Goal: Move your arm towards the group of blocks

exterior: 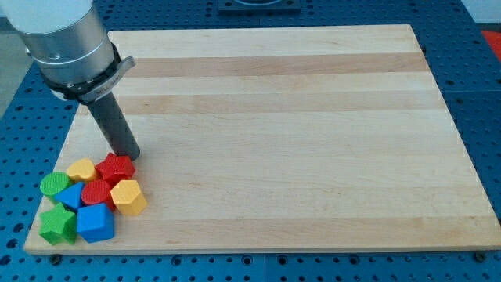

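A tight group of blocks lies at the board's bottom left corner. It holds a red block, a yellow block, a green round block, a red round block, a yellow hexagon block, a blue block, a blue cube and a green star block. My tip rests on the board at the group's upper edge, right beside the red block, touching or nearly touching it.
The wooden board lies on a blue perforated table. The arm's grey body hangs over the board's top left corner.
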Action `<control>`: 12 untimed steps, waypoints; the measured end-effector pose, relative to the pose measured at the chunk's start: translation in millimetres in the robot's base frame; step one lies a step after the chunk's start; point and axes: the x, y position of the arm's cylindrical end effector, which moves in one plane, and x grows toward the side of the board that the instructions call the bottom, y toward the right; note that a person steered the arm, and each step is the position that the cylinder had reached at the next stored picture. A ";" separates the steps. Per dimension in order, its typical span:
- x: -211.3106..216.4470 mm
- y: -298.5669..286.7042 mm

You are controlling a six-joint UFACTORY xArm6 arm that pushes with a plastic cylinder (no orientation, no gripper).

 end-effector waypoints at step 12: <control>-4.2 -114.6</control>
